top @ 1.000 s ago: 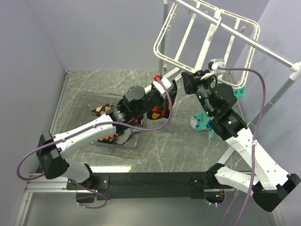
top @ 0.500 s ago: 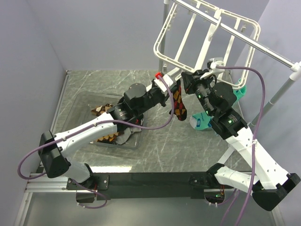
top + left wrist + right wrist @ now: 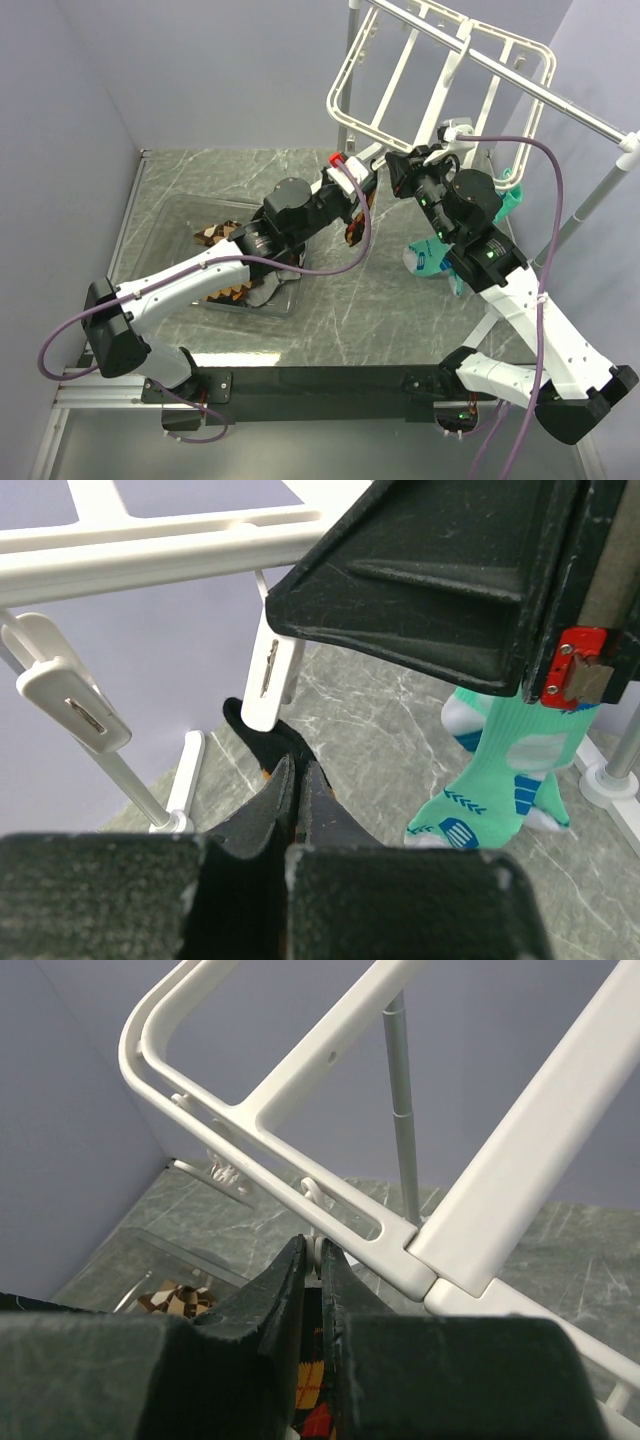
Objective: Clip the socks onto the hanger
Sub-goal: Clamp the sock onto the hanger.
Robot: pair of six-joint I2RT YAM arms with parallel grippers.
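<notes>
The white hanger (image 3: 345, 72) hangs from a silver pole at the back right. My left gripper (image 3: 368, 188) is shut on the black cuff of an argyle sock (image 3: 355, 228) and holds it up just under a white clip (image 3: 270, 675) on the hanger's near rim. In the left wrist view the left gripper (image 3: 297, 770) pinches the cuff (image 3: 250, 725), which touches the clip's lower end. My right gripper (image 3: 393, 165) is shut on that clip (image 3: 318, 1250), with the argyle sock (image 3: 315, 1385) showing below its fingers. A mint-green sock (image 3: 425, 262) hangs from the hanger to the right.
A clear tray (image 3: 165, 215) at the left holds more argyle socks (image 3: 215, 235). A second mint sock (image 3: 512, 197) hangs further right. The silver pole (image 3: 560, 100) and its slanted stand (image 3: 590, 205) cross the right side. The right arm's body (image 3: 450, 580) is close above my left gripper.
The left gripper has lifted the argyle sock a little higher by the hanger's clip; the sock swung right, then back under the gripper. The right gripper stayed at the clip.
</notes>
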